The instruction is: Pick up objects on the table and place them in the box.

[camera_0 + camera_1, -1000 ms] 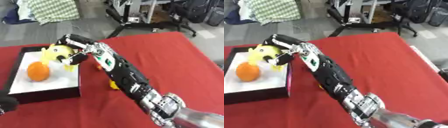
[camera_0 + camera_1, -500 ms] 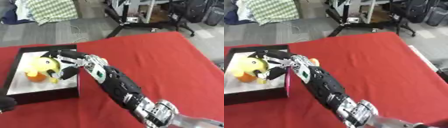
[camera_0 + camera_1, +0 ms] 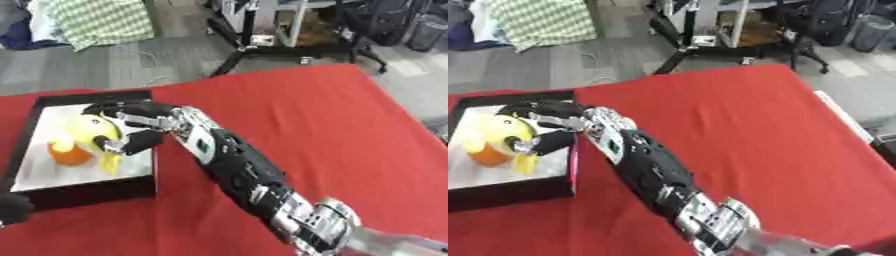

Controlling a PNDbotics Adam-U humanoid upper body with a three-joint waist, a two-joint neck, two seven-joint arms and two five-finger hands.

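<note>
The table wore a matt red cloth (image 3: 315,125), lightly wrinkled. The box (image 3: 87,186) had dull black walls and a pale, faintly glossy floor. The yellow toy (image 3: 87,131) looked like smooth plastic, the orange (image 3: 68,155) matt-skinned. The right hand (image 3: 140,131) was black plastic with silvery metal joints.

Right hand (image 3: 551,131) curled round yellow toy (image 3: 499,132) inside box (image 3: 509,182).

The robot's right arm reaches diagonally from the lower right toward the upper left, fully extended. Its right hand (image 3: 140,131) has fingers (image 3: 122,107) and thumb curled in a grasp. The left hand (image 3: 12,209) shows dimly at the lower left edge.
</note>
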